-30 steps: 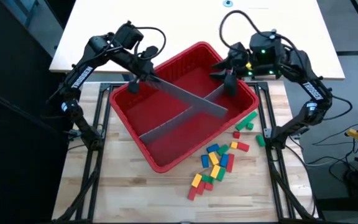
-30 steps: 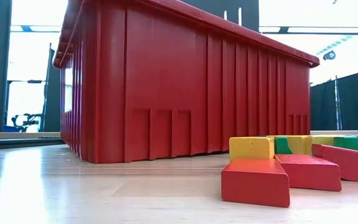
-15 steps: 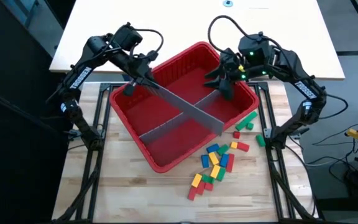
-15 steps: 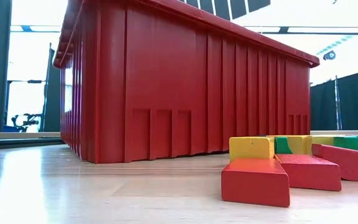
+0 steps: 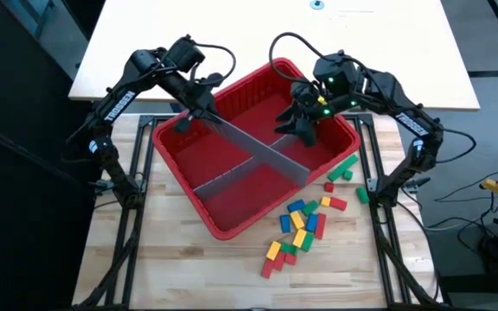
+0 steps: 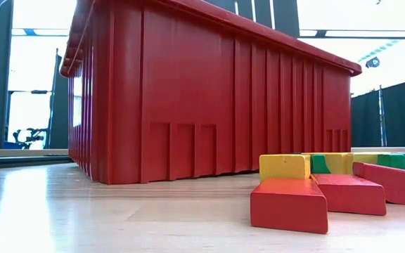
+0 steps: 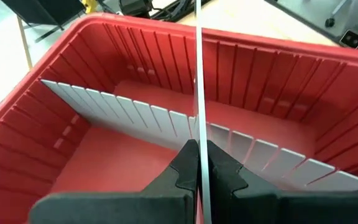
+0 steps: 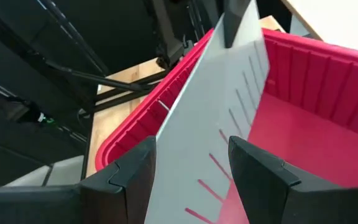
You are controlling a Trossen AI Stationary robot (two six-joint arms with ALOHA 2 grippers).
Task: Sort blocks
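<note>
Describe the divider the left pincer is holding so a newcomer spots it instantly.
Start at the red bin mid-table. Inside, two grey panels cross; the held divider runs from one long side to the other, its far end clamped in the left pincer. The other panel meets it midway.

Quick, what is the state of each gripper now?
Left gripper: shut on the grey divider, over the red bin.
Right gripper: open, fingers either side of a grey divider panel.
</note>
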